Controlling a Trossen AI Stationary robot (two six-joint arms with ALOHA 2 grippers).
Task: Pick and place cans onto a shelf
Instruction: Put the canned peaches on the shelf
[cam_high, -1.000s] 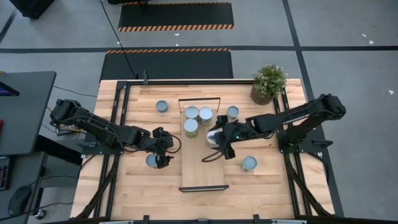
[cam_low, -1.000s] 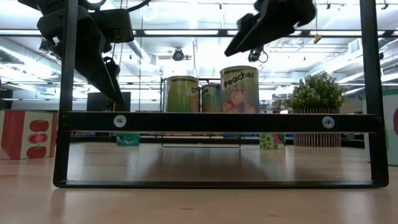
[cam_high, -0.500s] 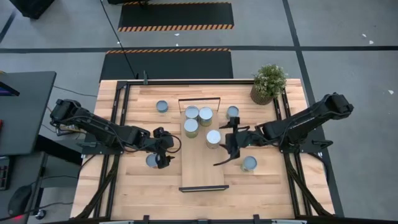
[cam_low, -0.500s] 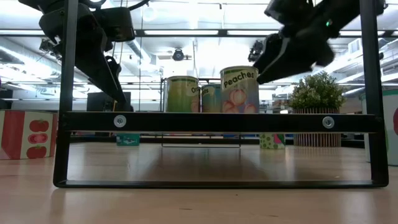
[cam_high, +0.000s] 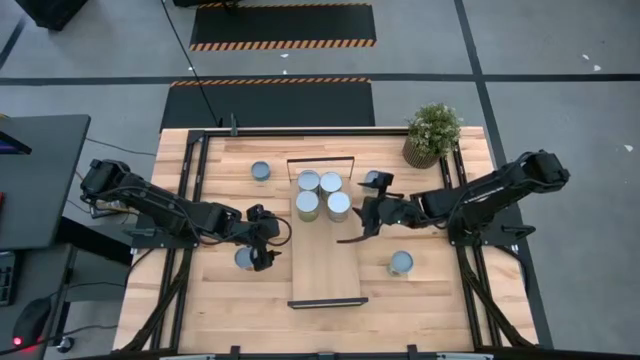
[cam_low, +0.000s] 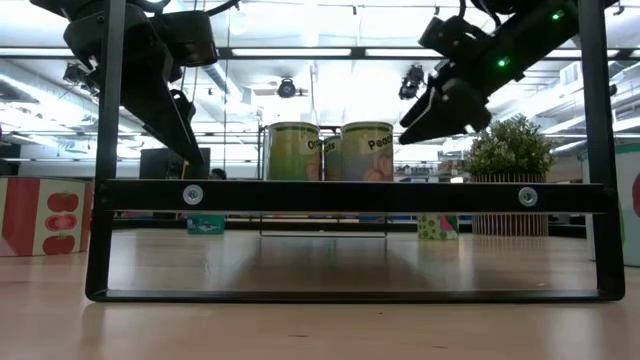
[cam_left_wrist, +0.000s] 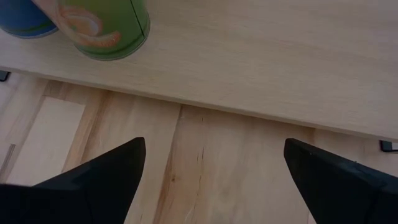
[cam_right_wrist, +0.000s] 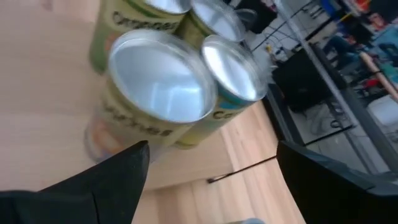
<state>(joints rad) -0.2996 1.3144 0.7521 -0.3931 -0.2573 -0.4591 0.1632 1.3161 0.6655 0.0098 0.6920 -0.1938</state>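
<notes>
The shelf (cam_high: 327, 270) lies on the table's middle. Several cans stand on its far half; the nearest-right one is a peach-label can (cam_high: 339, 205), also in the low view (cam_low: 367, 150) and the right wrist view (cam_right_wrist: 158, 93). My right gripper (cam_high: 356, 213) is open, just right of that can, raised to about the height of its top (cam_low: 415, 120). My left gripper (cam_high: 262, 250) is open and empty above the table, left of the shelf, next to a loose can (cam_high: 243, 259). Loose cans stand at the far left (cam_high: 261, 171) and near right (cam_high: 400, 263). Another (cam_high: 375, 180) is partly hidden by my right arm. My right gripper stands open right beside the peach-label can's right side (cam_right_wrist: 124, 146), fingers pointing toward the table's left. I cannot tell whether a finger touches the can. The can stands upright on the shelf.
A potted plant (cam_high: 432, 133) stands at the table's far right corner. The shelf's black end frames rise at its far end (cam_high: 322, 160) and near end (cam_low: 350, 195). The shelf's near half (cam_left_wrist: 261, 68) is bare wood.
My right gripper has drawn away from the peach-label can toward the table's right, then gone toward the far edge. The can has slid along the shelf toward the far edge, turned a little, and now stands next to the other cans.
</notes>
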